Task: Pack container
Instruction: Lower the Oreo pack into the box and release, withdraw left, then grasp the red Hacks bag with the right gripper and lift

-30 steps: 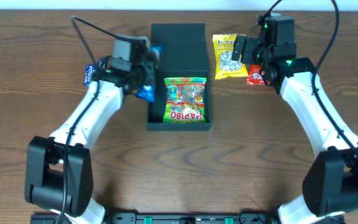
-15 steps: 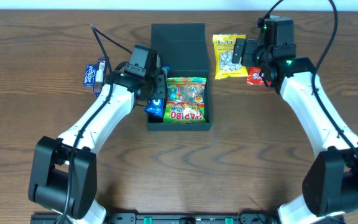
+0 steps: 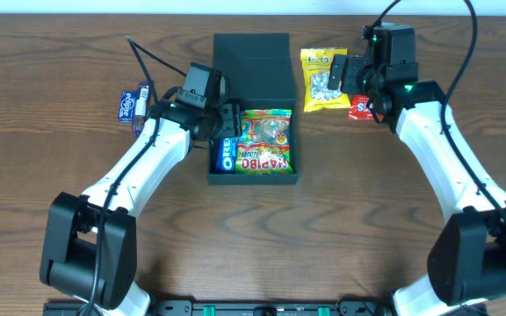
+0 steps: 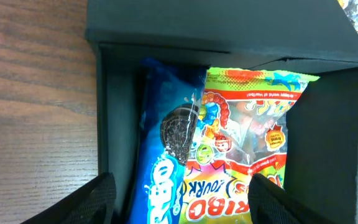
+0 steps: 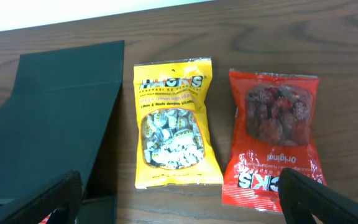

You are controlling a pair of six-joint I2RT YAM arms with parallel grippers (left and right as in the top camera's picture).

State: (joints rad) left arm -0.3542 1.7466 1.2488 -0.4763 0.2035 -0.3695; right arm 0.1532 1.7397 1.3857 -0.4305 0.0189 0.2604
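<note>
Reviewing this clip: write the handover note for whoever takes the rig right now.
The left hand is open and empty, above the container. The right hand is open and empty, over the yellow packet and red packet right of the container.
Done: Oreo packet and Haribo bag lie side by side inside.
Left: yellow packet, red packet, and the blue packet left of the container.
</note>
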